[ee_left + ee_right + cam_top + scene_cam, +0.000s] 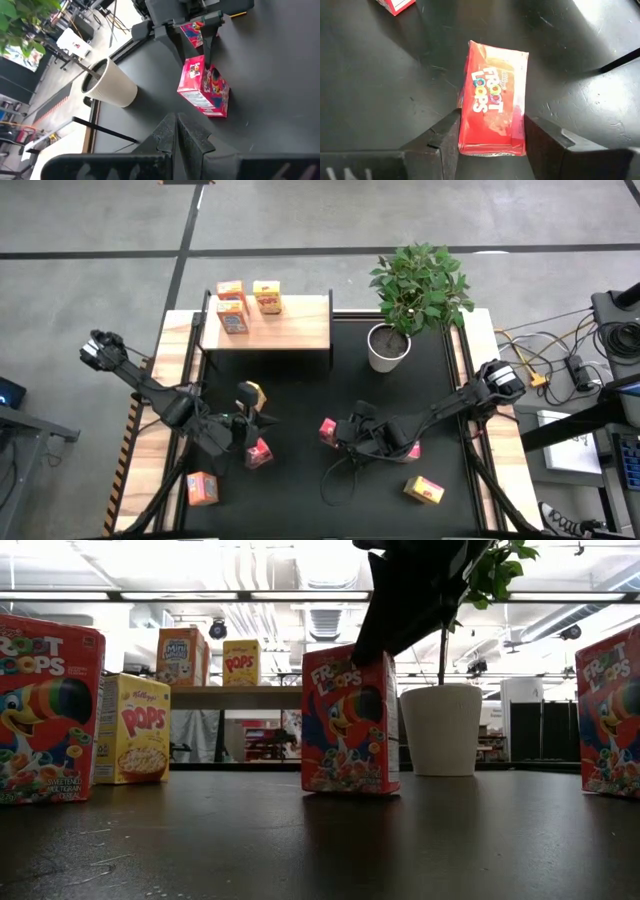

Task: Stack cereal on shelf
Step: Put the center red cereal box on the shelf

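A red cereal box (492,100) stands upright on the black table, and my right gripper (492,116) is shut on it; the same box (350,720) shows in the low view with the gripper (385,640) on its top. My left gripper (176,131) is shut and empty, between a yellow box (253,393) and a second red box (259,452). The shelf (290,332) carries two orange boxes (231,290) (233,320) and a yellow one (267,297). A third red box (411,450) lies partly under the right arm. An orange box (203,488) and a yellow box (424,490) lie near the front edge. My right gripper pinches the red box between its two fingers, one on each broad face (465,132) near the box's upper end. The fingers (445,142) come from above, slanting down from the table's right. The box stands upright with its bottom (350,790) on the table.
A white pot (388,347) with a green plant (420,285) stands right of the shelf, at the table's far side. Pale wooden strips (160,420) run along both table sides. Cables (345,475) trail on the table below the right arm.
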Robot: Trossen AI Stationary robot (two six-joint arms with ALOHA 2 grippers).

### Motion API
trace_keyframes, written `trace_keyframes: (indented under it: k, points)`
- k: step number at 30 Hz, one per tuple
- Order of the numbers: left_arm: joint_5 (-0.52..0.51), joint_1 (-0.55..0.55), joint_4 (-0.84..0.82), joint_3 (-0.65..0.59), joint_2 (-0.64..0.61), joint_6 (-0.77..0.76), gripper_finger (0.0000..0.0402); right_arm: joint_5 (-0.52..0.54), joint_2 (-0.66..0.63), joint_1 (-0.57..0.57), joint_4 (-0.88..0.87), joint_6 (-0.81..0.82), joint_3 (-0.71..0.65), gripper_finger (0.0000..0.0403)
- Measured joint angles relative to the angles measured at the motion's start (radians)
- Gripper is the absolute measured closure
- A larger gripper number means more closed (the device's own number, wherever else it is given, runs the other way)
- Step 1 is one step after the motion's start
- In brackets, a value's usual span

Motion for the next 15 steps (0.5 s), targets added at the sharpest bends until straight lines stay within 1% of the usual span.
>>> trace_keyframes:
  k: [5, 12, 15]
  points:
    - [0.001, 0.000, -0.029, 0.000, -0.067, 0.045, 0.0402, -0.002, -0.020, -0.001, -0.009, -0.022, 0.000, 0.0231]
    - [-0.001, 0.000, -0.042, -0.004, -0.233, 0.126, 0.0402, -0.032, -0.111, -0.028, -0.003, -0.093, 0.000, 0.0231]
    - [-0.047, 0.009, -0.042, -0.004, -0.314, 0.157, 0.0402, -0.062, -0.160, -0.066, 0.023, -0.141, 0.000, 0.0231]
